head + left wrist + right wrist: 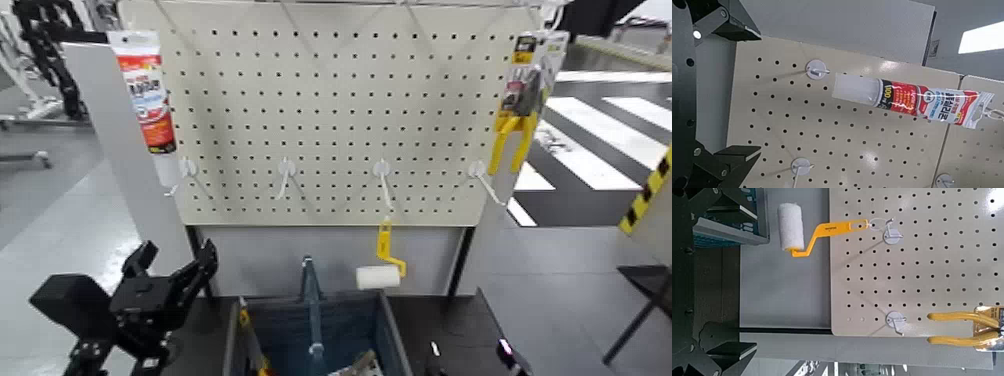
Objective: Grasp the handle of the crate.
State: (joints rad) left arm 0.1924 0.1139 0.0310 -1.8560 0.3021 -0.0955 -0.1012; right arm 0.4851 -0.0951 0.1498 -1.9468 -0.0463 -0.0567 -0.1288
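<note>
The dark blue-grey crate (392, 345) sits low in the middle of the head view, in front of the pegboard stand. Its slim handle (311, 300) arches lengthwise over its middle. My left gripper (175, 262) hovers to the left of the crate, roughly level with the handle's top, open and holding nothing. In the left wrist view that gripper (760, 92) faces the pegboard, with its fingers spread wide. My right gripper (746, 278) shows in its own wrist view, and its tips at the bottom right edge of the head view, open and empty, facing the lower part of the board.
A cream pegboard (340, 110) with white hooks stands behind the crate. From it hang a white paint roller (378, 276) with a yellow handle, a red-and-white tube (148, 95) and yellow-handled pliers (515, 135). Grey floor lies to the left.
</note>
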